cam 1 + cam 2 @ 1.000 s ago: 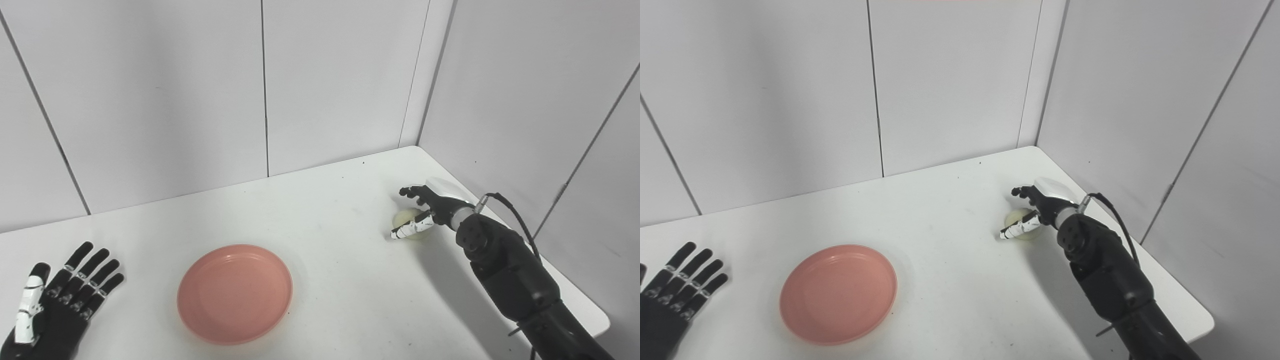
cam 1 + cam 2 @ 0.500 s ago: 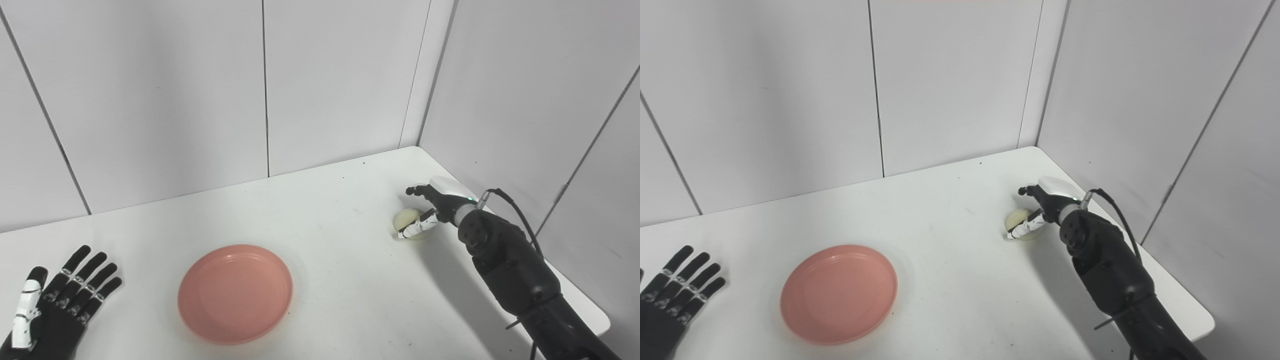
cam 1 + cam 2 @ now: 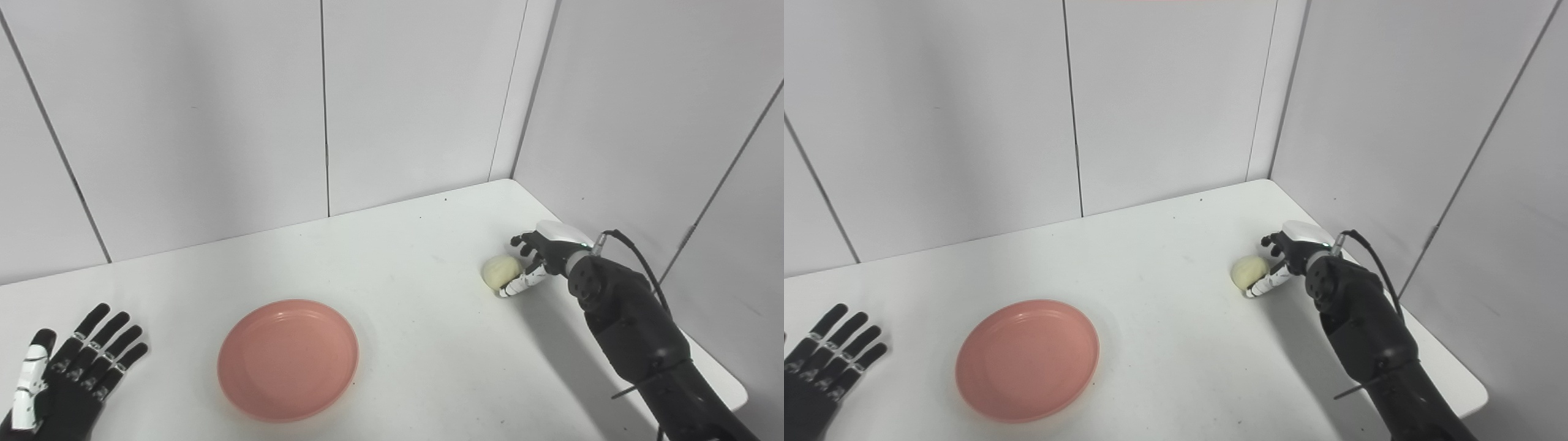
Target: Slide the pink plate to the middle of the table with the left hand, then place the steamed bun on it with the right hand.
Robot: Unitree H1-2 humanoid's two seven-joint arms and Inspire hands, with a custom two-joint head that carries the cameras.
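Bun (image 3: pixel 501 269) near right table edge (image 3: pixel 704 361); plate (image 3: pixel 288 358) mid-table.

We see bare table (image 3: pixel 422 318) between the plate (image 3: pixel 288 358) and the bun (image 3: pixel 501 269); walls (image 3: pixel 643 122) close in behind and right of the right hand (image 3: pixel 539 260).

Both cameras sit side by side at head height, looking down and forward over the table (image 3: pixel 392 257) toward its far edge and the wall panels (image 3: pixel 184 122) behind. They share nearly the whole tabletop. The right eye view sits slightly rightward, so the far right corner shifts left and the left edge is cropped.
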